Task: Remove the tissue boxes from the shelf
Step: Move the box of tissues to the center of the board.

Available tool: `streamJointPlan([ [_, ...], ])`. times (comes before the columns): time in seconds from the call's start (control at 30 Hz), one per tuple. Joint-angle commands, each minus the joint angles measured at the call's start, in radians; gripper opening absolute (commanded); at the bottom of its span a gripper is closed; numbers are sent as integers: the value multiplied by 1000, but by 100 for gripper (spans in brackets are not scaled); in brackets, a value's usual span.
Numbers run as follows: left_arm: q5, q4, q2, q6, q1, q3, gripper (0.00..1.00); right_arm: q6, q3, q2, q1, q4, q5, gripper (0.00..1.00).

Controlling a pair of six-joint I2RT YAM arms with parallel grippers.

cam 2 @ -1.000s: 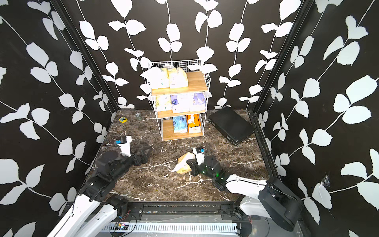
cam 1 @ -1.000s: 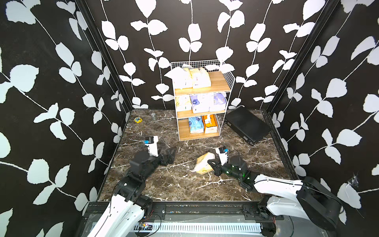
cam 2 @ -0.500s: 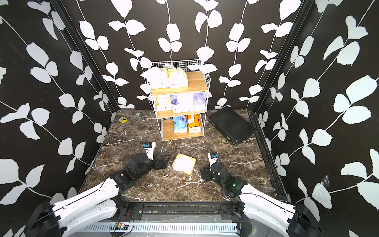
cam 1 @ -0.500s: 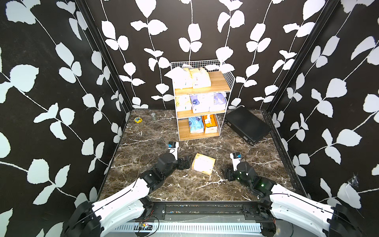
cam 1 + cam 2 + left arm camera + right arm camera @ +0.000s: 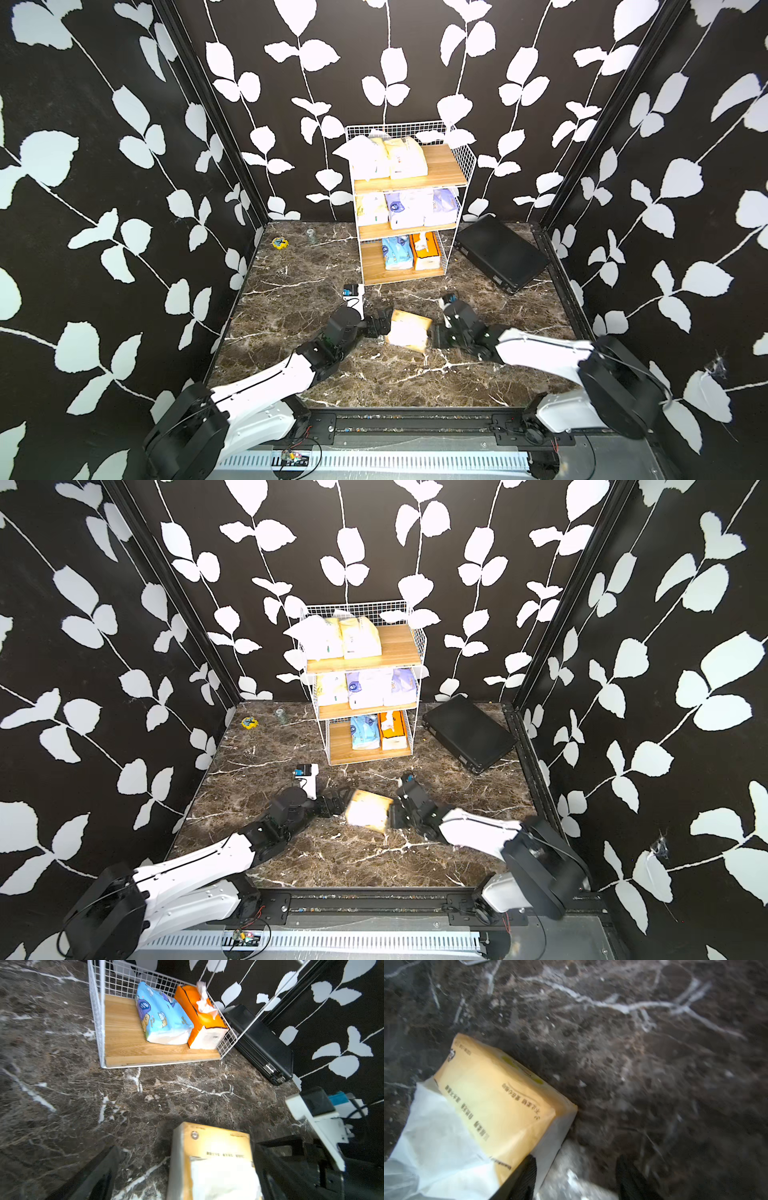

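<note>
Since the yellow tissue pack (image 5: 409, 330) rests on the surface (image 5: 291, 299), lower centre, left tool (image 5: 381, 325) and right tool (image 5: 435, 336) flank it, spread.

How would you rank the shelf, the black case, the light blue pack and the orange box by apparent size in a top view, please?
1. shelf
2. black case
3. light blue pack and orange box: about alike, so unranked.

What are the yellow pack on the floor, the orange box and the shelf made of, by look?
Yellow pack: soft glossy plastic film, wrinkled, translucent at the end.
Orange box: likely cardboard, crisp edges, tissue poking out.
Shelf: white-coated wire grid, wood-grain boards, possibly laminate.
</note>
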Motion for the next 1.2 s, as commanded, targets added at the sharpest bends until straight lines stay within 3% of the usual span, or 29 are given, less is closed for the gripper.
streamJointPlan([
  [0.0, -89, -110, -94, 11, 3, -17, 99, -4, 94, 80, 6, 93, -79, 62],
  [0.2, -125, -386, -297, -11, 15, -12, 99, -2, 163, 123, 22, 104, -114, 68],
  [0.37, -109, -425, -431, -16, 14, -84, 99, -13, 159, -23, 22, -56, 3, 71],
  [0.5, -97, -478, -405, 33, 16, -8, 99, -19, 137, -157, 23, -154, 53, 71],
  [0.67, -109, -520, -300, 43, 17, 105, 99, 6, 92, -231, 22, -140, 70, 69],
  [0.87, -82, -435, -256, 30, 25, 138, 99, 34, 94, -116, 22, -38, -17, 64],
  [1.17, -74, -498, -117, 141, 70, 350, 99, 67, 154, 183, 25, 208, -190, 63],
])
